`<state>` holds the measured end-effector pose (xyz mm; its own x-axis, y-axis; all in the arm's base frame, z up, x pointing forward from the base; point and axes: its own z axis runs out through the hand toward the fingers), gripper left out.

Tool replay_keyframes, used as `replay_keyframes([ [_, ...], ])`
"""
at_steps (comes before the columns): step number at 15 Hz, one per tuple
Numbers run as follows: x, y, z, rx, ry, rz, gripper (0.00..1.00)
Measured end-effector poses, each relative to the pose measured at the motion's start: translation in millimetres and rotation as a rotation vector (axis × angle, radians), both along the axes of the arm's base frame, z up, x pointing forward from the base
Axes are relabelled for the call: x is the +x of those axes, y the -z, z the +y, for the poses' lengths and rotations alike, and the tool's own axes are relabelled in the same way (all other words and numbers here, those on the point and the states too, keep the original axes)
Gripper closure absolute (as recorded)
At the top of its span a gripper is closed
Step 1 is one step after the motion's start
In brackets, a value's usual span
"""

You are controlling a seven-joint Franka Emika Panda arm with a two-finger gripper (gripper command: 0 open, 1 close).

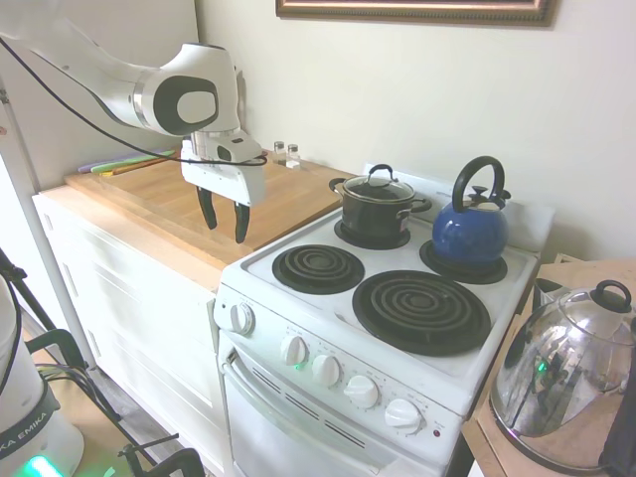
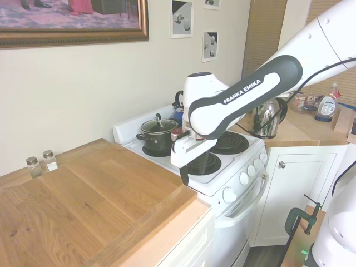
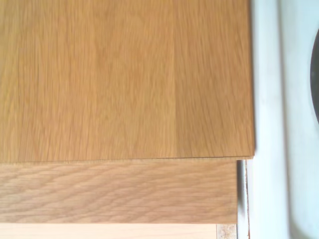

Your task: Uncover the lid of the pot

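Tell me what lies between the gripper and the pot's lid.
In the first exterior view, only bare wooden counter and white stove top separate the open gripper from the lid on the pot.

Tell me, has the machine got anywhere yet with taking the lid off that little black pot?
Nothing looks done yet: the lid sits on the pot on a back burner of the stove. In hand: the claw hangs open and empty above the wooden counter, beside the stove and short of the pot. Left: reach over, grip the lid's black loop handle and lift it off.
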<state>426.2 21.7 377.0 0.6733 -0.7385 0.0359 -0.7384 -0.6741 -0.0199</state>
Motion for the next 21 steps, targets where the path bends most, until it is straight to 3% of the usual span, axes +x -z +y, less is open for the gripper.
replay_keyframes([
  [4, -2, -16, 5, -0.009, 0.004, -0.037, 0.0],
  [7, -19, -82, 6, -0.022, 0.069, -0.13, 0.0],
  [10, -6, -155, -26, -0.01, 0.171, -0.204, 0.0],
  [13, 43, -186, -61, 0.031, 0.262, -0.24, 0.0],
  [17, 129, -183, -101, 0.094, 0.371, -0.244, 0.0],
  [21, 200, -161, -127, 0.046, 0.468, -0.219, 0.0],
])
